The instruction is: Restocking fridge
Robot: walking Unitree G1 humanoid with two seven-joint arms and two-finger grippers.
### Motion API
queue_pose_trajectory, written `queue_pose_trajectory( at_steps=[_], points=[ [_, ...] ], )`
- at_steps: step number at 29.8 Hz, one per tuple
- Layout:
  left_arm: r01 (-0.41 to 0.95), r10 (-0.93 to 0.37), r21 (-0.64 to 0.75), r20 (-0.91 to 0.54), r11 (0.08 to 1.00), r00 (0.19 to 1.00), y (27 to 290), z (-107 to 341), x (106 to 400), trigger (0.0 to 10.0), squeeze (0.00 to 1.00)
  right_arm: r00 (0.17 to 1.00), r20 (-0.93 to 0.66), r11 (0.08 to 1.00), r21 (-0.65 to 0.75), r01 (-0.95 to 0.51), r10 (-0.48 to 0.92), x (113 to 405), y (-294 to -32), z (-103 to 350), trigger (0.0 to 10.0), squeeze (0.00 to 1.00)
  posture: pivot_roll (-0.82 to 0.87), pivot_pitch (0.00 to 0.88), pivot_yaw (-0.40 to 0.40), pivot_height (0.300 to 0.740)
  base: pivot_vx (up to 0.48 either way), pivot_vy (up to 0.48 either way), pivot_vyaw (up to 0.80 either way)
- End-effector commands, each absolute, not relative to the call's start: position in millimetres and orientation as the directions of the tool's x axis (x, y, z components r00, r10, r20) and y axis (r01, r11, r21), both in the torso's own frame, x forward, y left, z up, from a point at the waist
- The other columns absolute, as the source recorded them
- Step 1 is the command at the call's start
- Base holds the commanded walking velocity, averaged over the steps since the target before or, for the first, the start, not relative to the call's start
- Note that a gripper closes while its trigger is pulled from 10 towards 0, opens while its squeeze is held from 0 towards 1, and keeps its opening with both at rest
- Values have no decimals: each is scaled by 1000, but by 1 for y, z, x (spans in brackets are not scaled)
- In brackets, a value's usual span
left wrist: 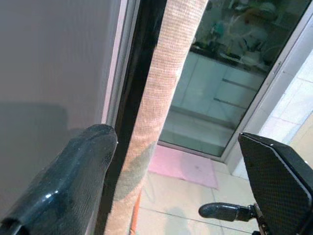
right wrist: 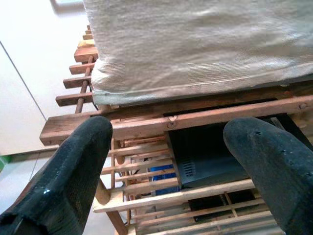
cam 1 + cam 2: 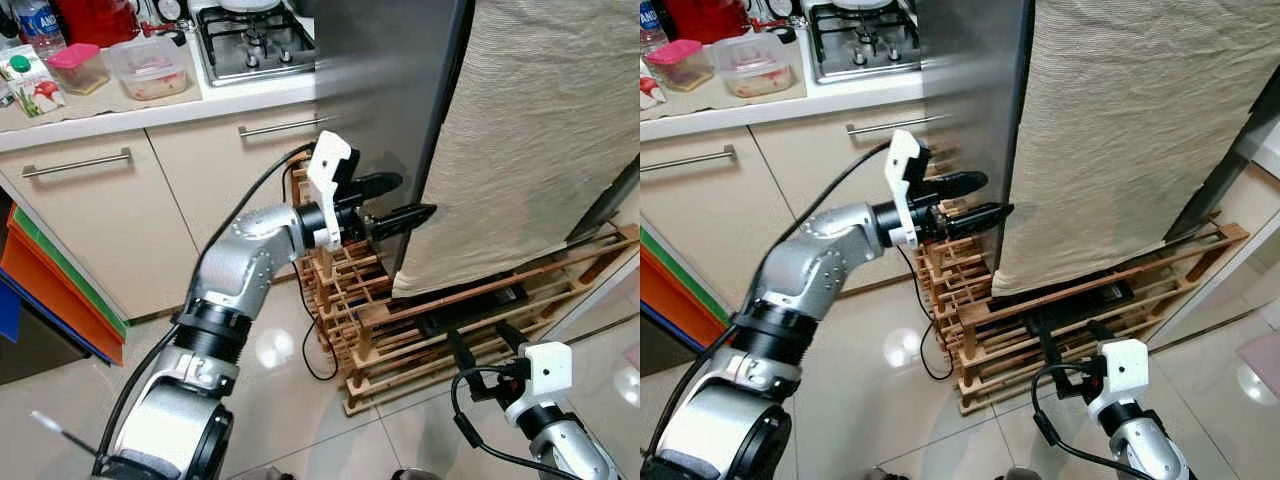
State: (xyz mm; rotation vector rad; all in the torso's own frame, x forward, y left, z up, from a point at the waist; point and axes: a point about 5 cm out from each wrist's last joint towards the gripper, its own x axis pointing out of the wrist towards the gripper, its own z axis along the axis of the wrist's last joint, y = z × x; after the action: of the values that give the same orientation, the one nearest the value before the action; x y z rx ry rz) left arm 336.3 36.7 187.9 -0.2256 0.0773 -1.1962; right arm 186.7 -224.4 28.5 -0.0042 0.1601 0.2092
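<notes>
1. Beside the kitchen counter (image 3: 110, 112) stands the fridge (image 3: 400, 90), a tall grey body whose long axis runs upright; a beige cloth (image 3: 540, 140) hangs down its front face. Its door edge faces the robot's left arm.
2. Below the cloth's hem sits a slatted wooden rack (image 3: 400, 330) on the tiled floor, with a dark box-like unit (image 2: 205, 156) inside it.
3. From the head views, the left gripper (image 3: 400, 200) is raised at the end of a bent silver arm, its two black fingers pointing level toward the fridge's edge, spread apart with nothing between them.
4. The left wrist view adds what the head views hide: one finger (image 1: 73, 176) lies close against the grey fridge side, and the dark seam and cloth edge run upright between the fingers. Beyond them show a glass door and a pink mat (image 1: 186, 166) on the floor.
5. The right gripper (image 3: 485, 350) is low, near the rack's front, fingers aimed at it; the right wrist view shows them wide apart and empty, framing the rack's slats under the cloth's hem.
6. On the counter rest lidded food containers (image 3: 150, 65), with a gas hob (image 3: 255, 40) next to them.
</notes>
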Motion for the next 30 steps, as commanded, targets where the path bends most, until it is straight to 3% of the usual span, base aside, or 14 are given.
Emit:
queue_pose_trajectory(
  at_steps=[1,16,30],
  points=[
    [920,-932,-187,50,345,360,33,191,339,10000,0,968,-136,977,18,-211,212,185,-225,32,10000,0,-144,12,70,740,0,0,0],
    [928,-940,-182,53,324,338,13,189,348,10000,0,967,-136,976,26,-215,216,185,-225,31,10000,0,-158,17,73,740,0,0,0],
    [916,-921,-127,37,380,387,7,192,361,10000,0,965,-142,975,25,-219,220,183,-228,32,10000,0,-173,35,75,740,0,0,0]
  ],
)
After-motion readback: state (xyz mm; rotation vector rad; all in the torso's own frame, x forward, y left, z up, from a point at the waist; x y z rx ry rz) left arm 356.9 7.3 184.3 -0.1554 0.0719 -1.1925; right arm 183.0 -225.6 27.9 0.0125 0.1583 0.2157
